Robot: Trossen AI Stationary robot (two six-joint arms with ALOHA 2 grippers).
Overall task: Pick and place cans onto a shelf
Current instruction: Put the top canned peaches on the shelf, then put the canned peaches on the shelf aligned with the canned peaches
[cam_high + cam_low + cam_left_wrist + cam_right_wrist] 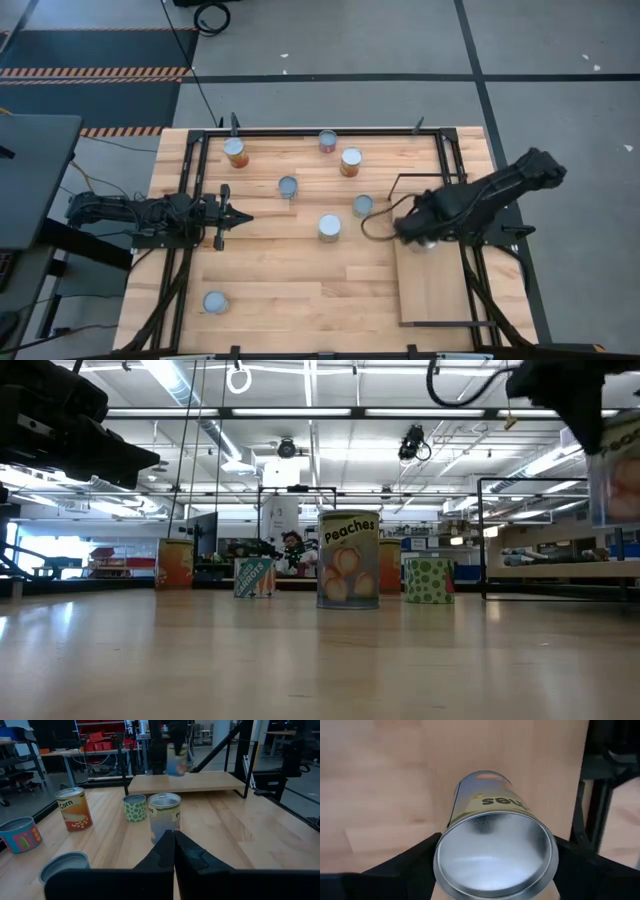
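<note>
Right pincer (492, 870) stands wide, its two dark fingers clamped on either side of a can (492, 840), holding it clear above the far half of the shelf (432, 290). In the right wrist view the held can shows its open silvery end and a blue-and-yellow label with the letters "hes" readable, upside down. In the high view this pincer (422, 232) sits over the shelf's upper edge at the right of the worktop (270, 290). In the left wrist view the held can (176, 760) hangs above the pale shelf board (200, 781).

Left pincer (173, 852) is fully closed, fingertips pressed together, holding nothing; it is held up at the left side of the worktop (235, 217), pointing toward the cans.

Other cans stand upright and apart on the worktop. The low view shows a "Peaches" can (349, 559) nearest, with peach pictures on its label, and a green dotted can (429, 579) just to its right, farther back. A small blue-green can (254, 576) and an orange can (174, 563) stand farther off; their lettering is too small to read. The left wrist view shows a "Corn" can (73, 809) with an orange-brown label, and a short multicoloured can (20, 834) near the worktop's edge. One blue-grey can (214, 302) stands alone near the front left corner.
</note>
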